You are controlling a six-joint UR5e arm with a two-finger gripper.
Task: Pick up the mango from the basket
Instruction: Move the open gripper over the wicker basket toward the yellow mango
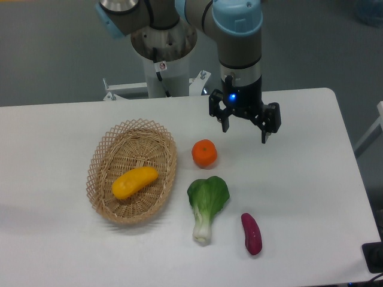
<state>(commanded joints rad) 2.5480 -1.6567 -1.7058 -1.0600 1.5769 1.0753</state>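
Wicker basket (133,171): light tan, oval and shallow, sitting on the left half of the white table (299,197), its open lattice rim running all the way round.
Mango (134,182): yellow-orange and elongated, lying on the basket floor, tilted so its right end sits higher in the picture than its left; nothing is touching it.
Gripper (245,134): black, two fingers spread apart with clear space between them, holding nothing, hanging over the table to the right of the basket and well apart from the mango.
Arm (238,36): grey with light blue caps, coming down from the top of the frame, a small blue light glowing on the wrist just above the gripper.
Orange (204,153): round, on the table just right of the basket rim, below and left of the gripper.
Bok choy (206,206): green leaves up, pale stalk pointing towards the near edge, lying below the orange.
Sweet potato (251,234): purple, lying on the table right of the bok choy, near the front edge.
Robot base (163,60): white pedestal standing behind the table's far edge.
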